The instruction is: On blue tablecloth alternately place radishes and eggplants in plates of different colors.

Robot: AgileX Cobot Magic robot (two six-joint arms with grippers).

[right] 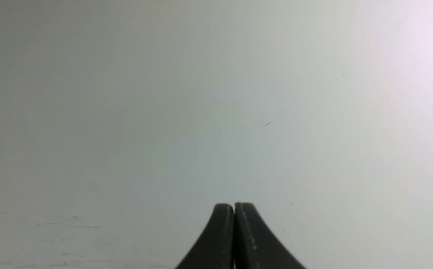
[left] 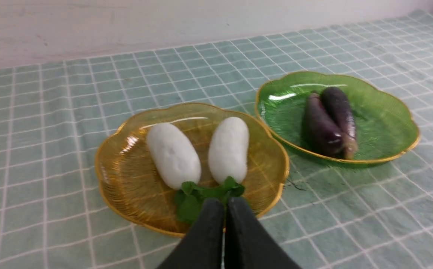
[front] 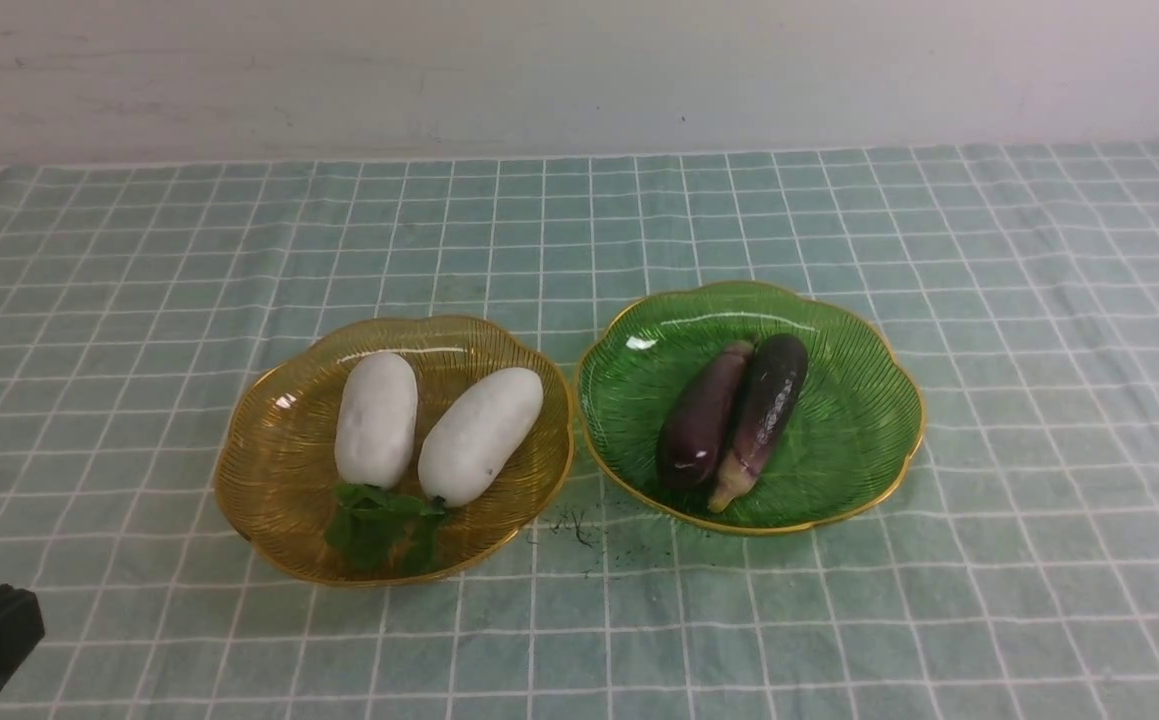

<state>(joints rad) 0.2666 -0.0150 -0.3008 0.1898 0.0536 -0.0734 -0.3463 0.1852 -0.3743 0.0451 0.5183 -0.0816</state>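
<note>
In the front view, two white radishes [front: 376, 420] [front: 480, 436] are lying in the amber plate [front: 274, 500], leafy greens [front: 375, 528] spreading below their near ends, while two eggplants [front: 704, 415] [front: 761, 420] are resting against each other in the green plate [front: 859, 420] to the right. Both plates are sitting on the blue tablecloth [front: 579, 640], so the placing is looking finished, and the main risk is now coming from needless handling: reaching for one eggplant could be rolling its neighbour, since the two are touching. The plates are standing very close at their rims, so a push on one could be knocking the other. In the left wrist view, the left tool [left: 222, 203] is showing closed fingers with nothing between them, and its tips are appearing over the greens' side of the amber plate; if it is dipping while moving off, it could be snagging a leaf and dragging a radish, or catching the rim. In the right wrist view, the right tool [right: 234, 207] is also closing on nothing, facing a pale wall [right: 216, 112]; pressing too far forward could be bumping it.
</note>
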